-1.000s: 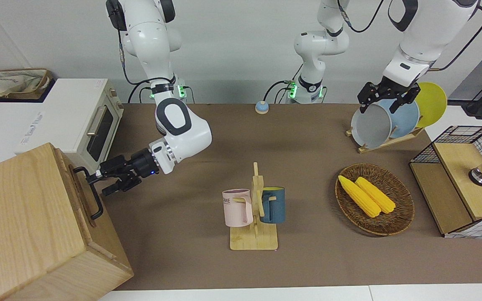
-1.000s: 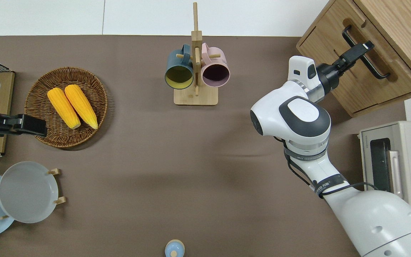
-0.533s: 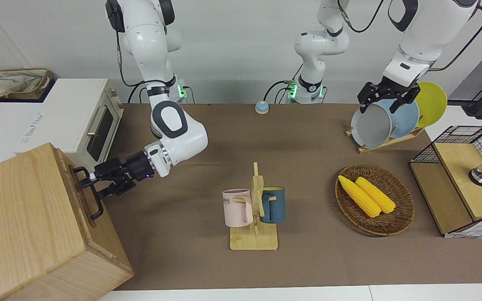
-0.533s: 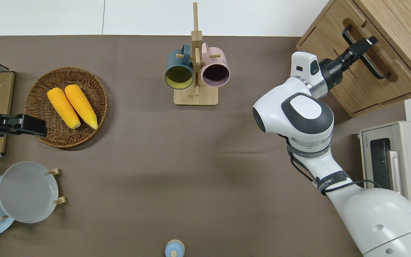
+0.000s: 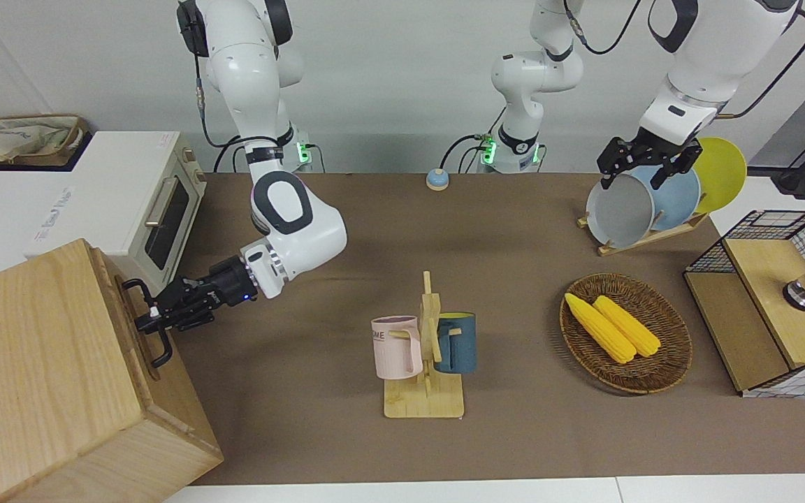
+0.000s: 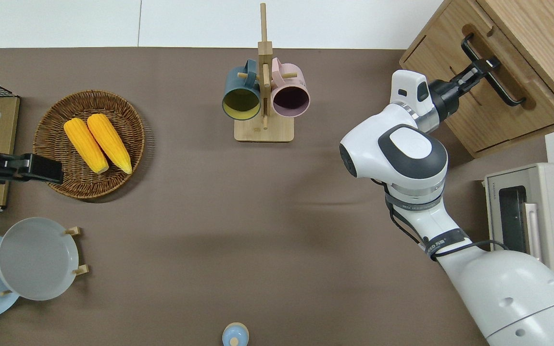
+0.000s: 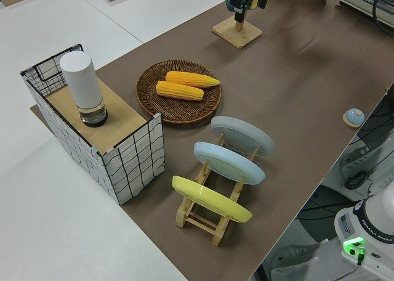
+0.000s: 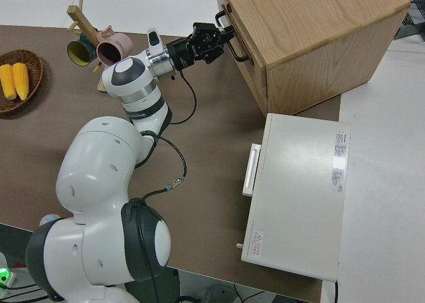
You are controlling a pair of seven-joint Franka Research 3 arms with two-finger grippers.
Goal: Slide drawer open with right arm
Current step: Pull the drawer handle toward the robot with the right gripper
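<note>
Your right gripper has pinched down from a wide spread to closed around the handle, at about one o'clock from its elbow. The drawer sits shut in the cabinet at the right arm's end, so the pull comes next. The left arm is parked.

A plain pale wall rises at the brown-topped table.
</note>
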